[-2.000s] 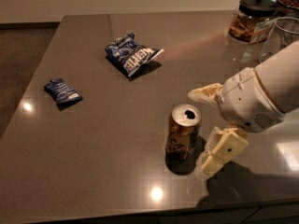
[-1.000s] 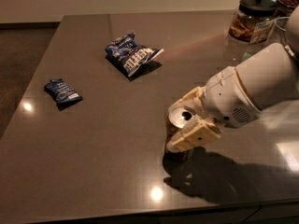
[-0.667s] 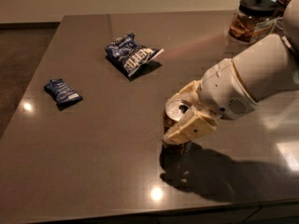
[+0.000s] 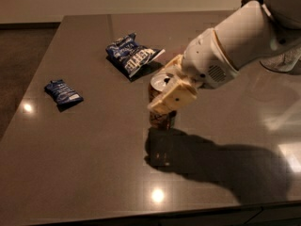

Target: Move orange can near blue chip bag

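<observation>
Reaching in from upper right, arm angled down-left, gripper (image 4: pixel 165 84) at centre frame clamped across orange can (image 4: pixel 162 118).

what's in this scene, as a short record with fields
tool: right of table centre, shut on orange can
orange can: upright, seems lifted just off the table
blue chip bag: flat on table, behind and left of the can, apart from it
small dark blue packet: near the left edge
task state: can close to the bag, not yet set down
</observation>
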Controlling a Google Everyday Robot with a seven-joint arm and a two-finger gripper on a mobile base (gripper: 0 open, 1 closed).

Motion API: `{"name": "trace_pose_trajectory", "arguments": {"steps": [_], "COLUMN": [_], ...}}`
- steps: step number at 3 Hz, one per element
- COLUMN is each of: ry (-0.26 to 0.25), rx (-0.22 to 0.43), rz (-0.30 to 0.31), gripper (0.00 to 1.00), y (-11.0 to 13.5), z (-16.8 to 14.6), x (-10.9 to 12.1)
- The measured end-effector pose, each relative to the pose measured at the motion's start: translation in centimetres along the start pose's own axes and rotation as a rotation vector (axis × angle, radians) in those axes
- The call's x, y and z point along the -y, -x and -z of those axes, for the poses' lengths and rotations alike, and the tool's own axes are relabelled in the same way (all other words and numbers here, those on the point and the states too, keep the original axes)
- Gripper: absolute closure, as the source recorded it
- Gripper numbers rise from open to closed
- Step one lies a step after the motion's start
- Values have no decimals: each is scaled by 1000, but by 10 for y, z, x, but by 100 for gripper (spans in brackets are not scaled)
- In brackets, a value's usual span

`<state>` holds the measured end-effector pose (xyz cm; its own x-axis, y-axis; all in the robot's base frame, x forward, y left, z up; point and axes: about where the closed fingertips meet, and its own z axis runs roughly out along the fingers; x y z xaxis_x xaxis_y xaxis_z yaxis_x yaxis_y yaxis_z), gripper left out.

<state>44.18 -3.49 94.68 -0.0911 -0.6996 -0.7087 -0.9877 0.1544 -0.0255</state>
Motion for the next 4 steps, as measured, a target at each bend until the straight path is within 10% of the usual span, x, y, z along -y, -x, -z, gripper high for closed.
{"name": "trace_pose_trajectory", "arguments": {"steps": [4], "ry": [-72], "rx": [95], "rz": [-42], "gripper": [100], "y": [34], "z": [-33], "x": [107]}}
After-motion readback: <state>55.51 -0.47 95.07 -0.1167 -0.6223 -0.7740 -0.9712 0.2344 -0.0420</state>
